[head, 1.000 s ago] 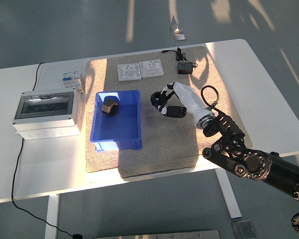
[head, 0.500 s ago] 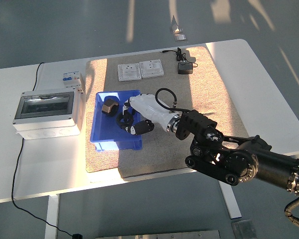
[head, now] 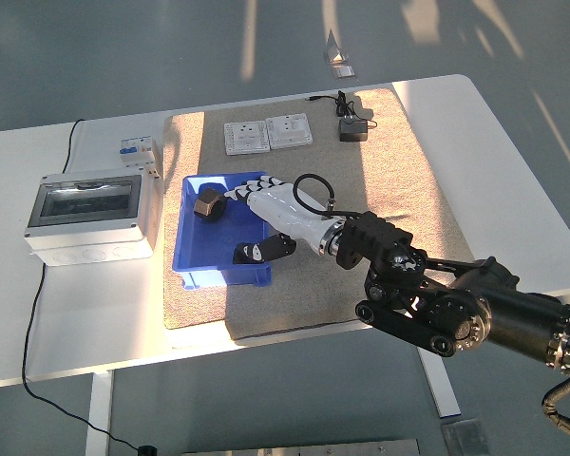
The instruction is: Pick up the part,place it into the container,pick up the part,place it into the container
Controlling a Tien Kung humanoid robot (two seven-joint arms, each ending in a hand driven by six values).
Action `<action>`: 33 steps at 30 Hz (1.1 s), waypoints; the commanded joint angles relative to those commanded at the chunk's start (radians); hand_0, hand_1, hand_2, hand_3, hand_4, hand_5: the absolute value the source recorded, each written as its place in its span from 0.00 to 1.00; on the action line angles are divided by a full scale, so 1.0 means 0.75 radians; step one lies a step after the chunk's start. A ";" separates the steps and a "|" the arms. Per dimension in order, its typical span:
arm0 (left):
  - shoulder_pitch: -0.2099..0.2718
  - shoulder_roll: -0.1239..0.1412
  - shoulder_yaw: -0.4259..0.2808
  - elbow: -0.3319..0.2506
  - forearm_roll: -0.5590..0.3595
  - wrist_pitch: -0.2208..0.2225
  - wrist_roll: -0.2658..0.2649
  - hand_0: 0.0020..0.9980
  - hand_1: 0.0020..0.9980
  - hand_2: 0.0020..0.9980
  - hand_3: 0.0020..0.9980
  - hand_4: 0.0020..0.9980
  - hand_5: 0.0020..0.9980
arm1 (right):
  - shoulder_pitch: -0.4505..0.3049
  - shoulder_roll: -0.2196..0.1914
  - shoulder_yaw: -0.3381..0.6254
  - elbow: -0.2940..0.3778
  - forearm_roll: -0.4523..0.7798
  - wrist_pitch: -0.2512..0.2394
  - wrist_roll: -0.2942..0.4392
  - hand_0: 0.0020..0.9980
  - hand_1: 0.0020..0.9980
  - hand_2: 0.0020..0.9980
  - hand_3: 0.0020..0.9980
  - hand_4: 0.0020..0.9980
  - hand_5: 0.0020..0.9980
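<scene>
A blue container (head: 218,275) stands on the left part of the tan mat (head: 408,190). A dark brown part (head: 209,202) lies in its back left corner. My right hand (head: 245,220), white with black joints, reaches from the lower right and hovers over the container's right half. Its fingers (head: 236,191) are spread toward the brown part and the thumb (head: 256,252) points at the front wall, so the hand is open with nothing held. I cannot make out the black part it carried; the palm hides that side of the container floor. The left arm is out of view.
A grey electrical box (head: 90,214) with a clear lid sits left of the container, with a small breaker (head: 138,150) behind it. Two white socket plates (head: 268,133) and a black adapter (head: 351,130) lie at the mat's far edge.
My right hand carried a black part leftward from the mat's middle to over the blue container. Its fingers have now spread and the part is no longer in its grasp.
</scene>
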 joint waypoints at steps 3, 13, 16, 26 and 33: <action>0.001 -0.001 0.000 0.000 -0.002 0.001 -0.001 0.68 0.66 0.66 0.74 0.81 0.87 | -0.040 -0.017 0.053 -0.010 0.095 -0.095 0.082 1.00 1.00 0.98 0.97 0.70 0.24; 0.009 -0.020 0.018 0.000 -0.032 0.005 -0.005 0.68 0.66 0.66 0.74 0.81 0.87 | -0.308 -0.176 0.350 0.070 0.461 -0.324 0.352 0.98 0.89 0.88 0.87 0.66 0.26; 0.013 -0.025 0.018 0.000 -0.035 0.006 -0.006 0.68 0.66 0.66 0.74 0.81 0.87 | -0.407 -0.227 0.458 0.146 0.547 -0.313 0.404 0.92 0.85 0.84 0.84 0.67 0.28; 0.022 -0.035 0.019 0.000 -0.041 0.007 -0.008 0.68 0.66 0.66 0.74 0.81 0.87 | -0.746 -0.292 0.827 0.316 0.744 -0.309 0.549 0.82 0.72 0.75 0.72 0.67 0.29; 0.024 -0.035 0.015 0.000 -0.033 0.006 -0.002 0.68 0.66 0.66 0.74 0.81 0.87 | -0.926 -0.294 1.050 0.322 0.864 -0.328 0.656 0.73 0.55 0.66 0.67 0.67 0.29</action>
